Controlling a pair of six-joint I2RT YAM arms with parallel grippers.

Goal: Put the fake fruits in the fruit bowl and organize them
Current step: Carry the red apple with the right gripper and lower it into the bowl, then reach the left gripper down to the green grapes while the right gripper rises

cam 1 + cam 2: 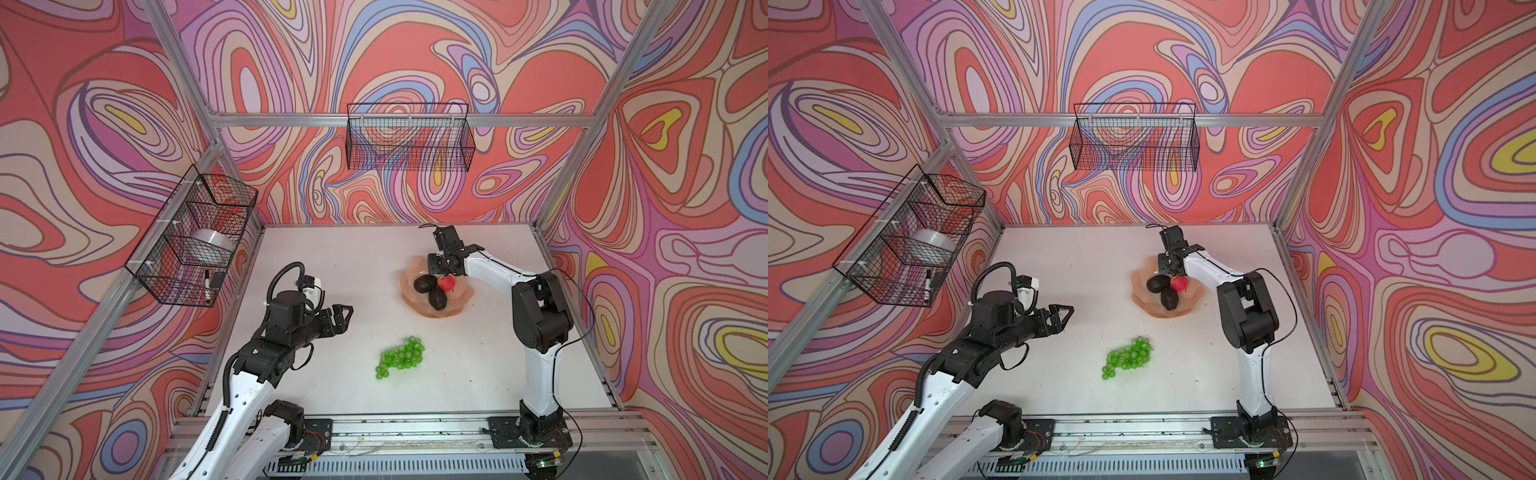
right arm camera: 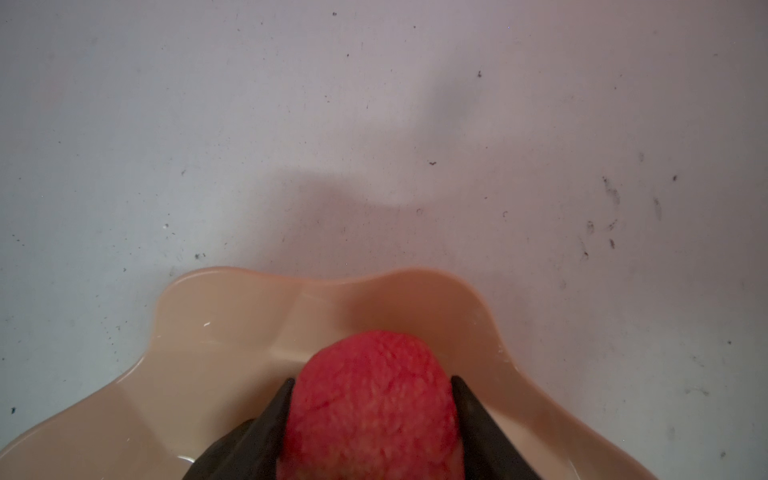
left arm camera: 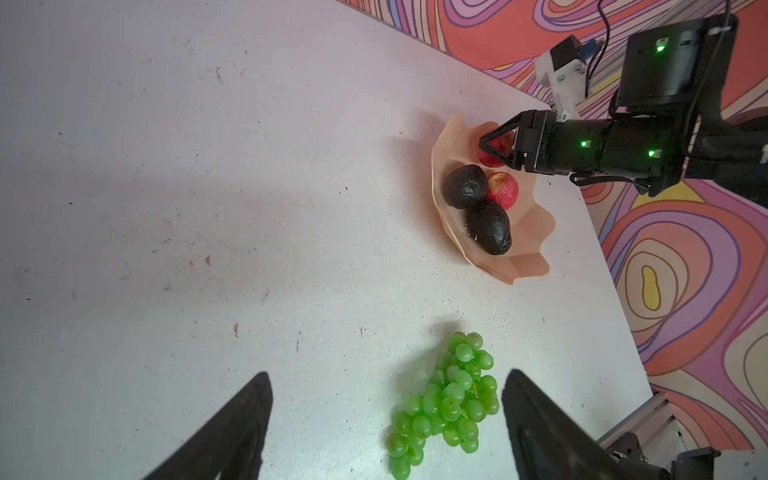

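Note:
The peach fruit bowl [image 1: 457, 301] [image 1: 1192, 297] [image 3: 528, 232] [image 2: 232, 332] sits at the table's right rear. Two dark avocados [image 1: 424, 284] [image 1: 437, 298] [image 3: 465, 186] and a red apple [image 1: 446, 284] [image 1: 1179, 283] [image 3: 503, 190] lie in it. My right gripper [image 2: 372, 378] [image 3: 484, 145] [image 1: 444, 272] is inside the bowl's far part, shut on a second red apple [image 2: 374, 399] [image 3: 496, 160]. Green grapes [image 1: 401, 357] [image 1: 1128, 357] [image 3: 449, 399] lie on the table in front of the bowl. My left gripper [image 1: 347, 309] [image 1: 1067, 309] [image 3: 388, 374] hovers open and empty, to the left of the grapes.
A black wire basket [image 1: 409, 137] hangs on the back wall. Another basket [image 1: 195, 237] on the left wall holds a white roll and a marker. An aluminium rail [image 1: 415, 432] runs along the table's front edge.

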